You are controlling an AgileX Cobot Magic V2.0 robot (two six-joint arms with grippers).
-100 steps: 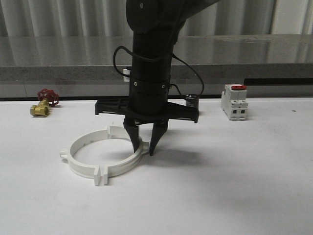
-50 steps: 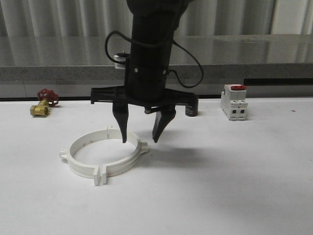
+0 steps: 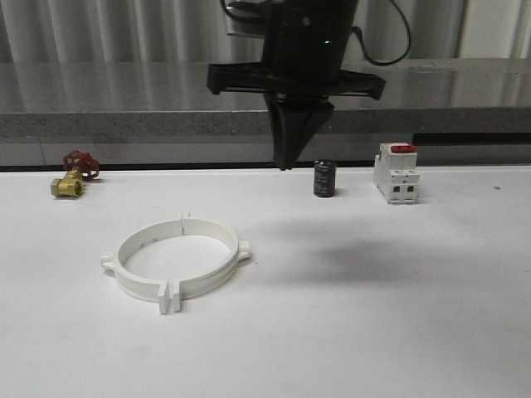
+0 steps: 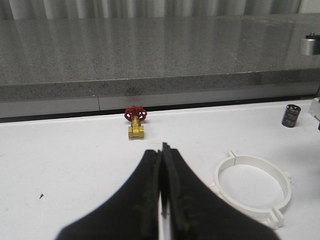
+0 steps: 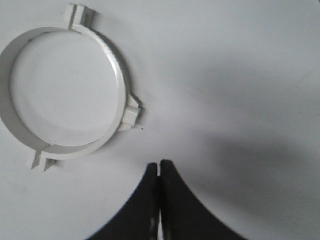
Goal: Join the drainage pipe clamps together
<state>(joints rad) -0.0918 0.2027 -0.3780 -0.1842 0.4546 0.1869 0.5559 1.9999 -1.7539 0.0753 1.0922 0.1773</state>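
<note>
The two white drainage pipe clamps lie flat on the white table as one closed ring (image 3: 207, 283), left of centre. Their end tabs meet at the near seam (image 3: 170, 298) and at the far seam (image 3: 184, 220). My right gripper (image 3: 284, 164) hangs high above the table, up and to the right of the ring, shut with nothing in it. From its wrist I look down on the ring (image 5: 118, 75), with the shut fingertips (image 5: 159, 163) apart from it. My left gripper (image 4: 162, 147) is shut and empty, and the ring (image 4: 250, 212) lies well away from it.
A brass valve with a red handwheel (image 3: 73, 176) (image 4: 136, 120) sits at the far left. A small black cylinder (image 3: 324, 179) (image 4: 290, 115) and a white block with a red top (image 3: 397, 172) stand at the back right. A grey stone ledge (image 3: 99, 99) runs behind the table.
My right gripper has let go of the ring's right rim, risen well above the table, shifted right and shut its fingers. The ring has stayed in place.
</note>
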